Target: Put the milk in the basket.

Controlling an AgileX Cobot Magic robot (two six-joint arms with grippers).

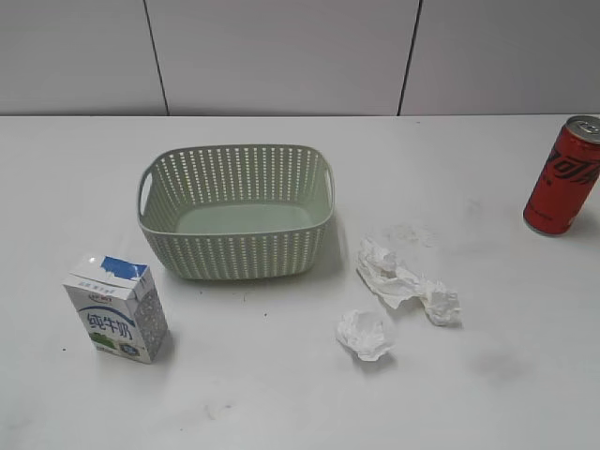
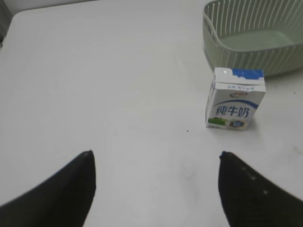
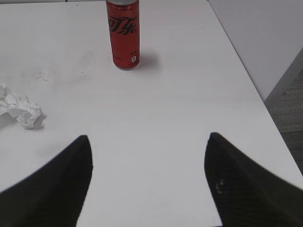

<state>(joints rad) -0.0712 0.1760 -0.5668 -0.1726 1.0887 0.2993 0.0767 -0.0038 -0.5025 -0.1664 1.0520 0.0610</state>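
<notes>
Both the left pincer (image 2: 156, 189) and the right pincer (image 3: 149, 182) hang spread and empty over the surface (image 1: 281, 394), so nothing is done: the milk (image 2: 235, 99) stands untouched at centre right of the left wrist view, just below the empty basket (image 2: 222, 47) in the upper right corner.

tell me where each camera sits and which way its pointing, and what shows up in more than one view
Exterior view: raised at the table's front, slanting down at the basket, milk, crumpled tissues and soda can; no robot part visible.
Left wrist view: above the left gripper, facing forward over the table; both open fingers show.
Right wrist view: above the right gripper, facing the table's right side; both open fingers show.
Shared: milk and basket in exterior and left wrist; can and tissue in exterior and right wrist.
</notes>
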